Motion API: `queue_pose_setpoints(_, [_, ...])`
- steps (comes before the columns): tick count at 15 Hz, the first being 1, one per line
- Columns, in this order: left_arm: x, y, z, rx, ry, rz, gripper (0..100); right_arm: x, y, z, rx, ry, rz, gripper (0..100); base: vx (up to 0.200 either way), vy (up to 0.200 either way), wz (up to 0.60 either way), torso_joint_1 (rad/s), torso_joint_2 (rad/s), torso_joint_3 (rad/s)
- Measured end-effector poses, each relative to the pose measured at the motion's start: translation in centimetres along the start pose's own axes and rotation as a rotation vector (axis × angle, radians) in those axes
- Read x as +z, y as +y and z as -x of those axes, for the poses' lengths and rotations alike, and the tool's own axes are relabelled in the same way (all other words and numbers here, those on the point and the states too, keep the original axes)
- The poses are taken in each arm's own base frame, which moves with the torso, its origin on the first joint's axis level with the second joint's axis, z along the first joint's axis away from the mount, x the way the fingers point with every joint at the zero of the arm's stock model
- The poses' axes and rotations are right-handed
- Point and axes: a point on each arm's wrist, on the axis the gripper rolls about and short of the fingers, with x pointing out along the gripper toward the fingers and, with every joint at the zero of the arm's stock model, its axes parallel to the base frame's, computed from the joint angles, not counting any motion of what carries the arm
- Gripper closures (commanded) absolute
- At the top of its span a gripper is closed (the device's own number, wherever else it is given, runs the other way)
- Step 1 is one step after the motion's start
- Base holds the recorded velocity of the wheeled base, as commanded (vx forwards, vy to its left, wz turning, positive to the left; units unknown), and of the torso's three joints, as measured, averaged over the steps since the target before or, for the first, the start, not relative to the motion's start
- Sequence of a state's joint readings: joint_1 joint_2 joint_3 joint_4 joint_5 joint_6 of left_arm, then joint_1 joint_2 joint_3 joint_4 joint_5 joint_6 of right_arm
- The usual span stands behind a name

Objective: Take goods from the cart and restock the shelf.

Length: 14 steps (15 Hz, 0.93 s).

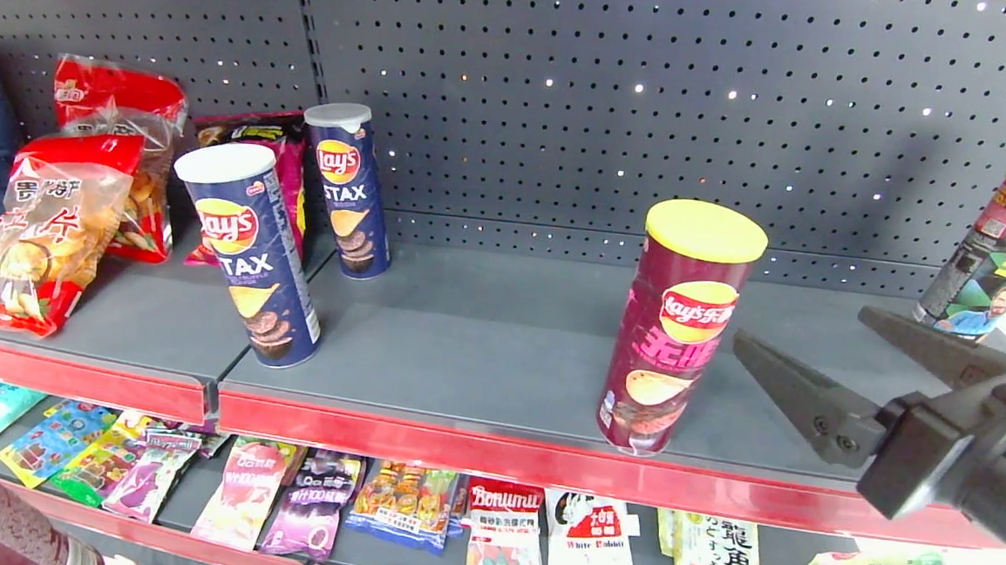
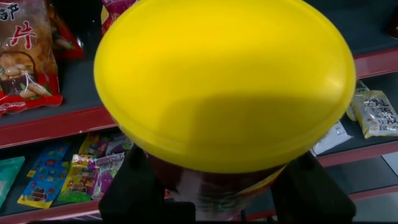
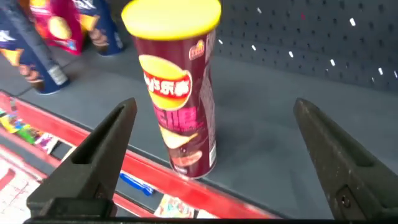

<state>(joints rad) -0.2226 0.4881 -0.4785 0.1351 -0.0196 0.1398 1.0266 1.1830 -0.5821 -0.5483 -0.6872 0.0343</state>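
A maroon chip can with a yellow lid stands upright near the front edge of the grey shelf. My right gripper hovers open just right of it, fingers apart and empty. The right wrist view has the same can standing beyond the gripper, between the lines of its two spread fingers. My left gripper is shut on another yellow-lidded maroon can, held in front of the shelves, with its lid facing the camera.
Two blue chip cans stand on the shelf's left half, with red snack bags beyond them. A multicoloured can stands at the far right. The lower shelf holds several flat packets. Bare shelf lies between the blue and maroon cans.
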Motion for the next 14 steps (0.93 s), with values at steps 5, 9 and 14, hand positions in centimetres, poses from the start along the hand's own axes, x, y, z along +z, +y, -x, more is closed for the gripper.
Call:
queue_pose_setpoints(5, [0.0, 0.0, 0.0, -0.006, 0.000, 0.000, 100, 1.3, -3.4, 0.4, 0.110, -0.082, 0.190, 0, 0.000, 0.000, 0.00, 0.000, 0.00, 0.000])
queue_pose_setpoints(9, [0.0, 0.0, -0.1, -0.019, 0.000, 0.000, 100, 1.4, -5.7, 1.1, 0.140, -0.103, 0.230, 0, 0.000, 0.000, 0.00, 0.000, 0.00, 0.000])
queue_pose_setpoints(14, [0.1, -0.1, -0.1, -0.042, -0.002, 0.000, 100, -1.1, -7.5, 5.8, 0.155, 0.084, 0.271, 0, 0.000, 0.000, 0.00, 0.000, 0.00, 0.000])
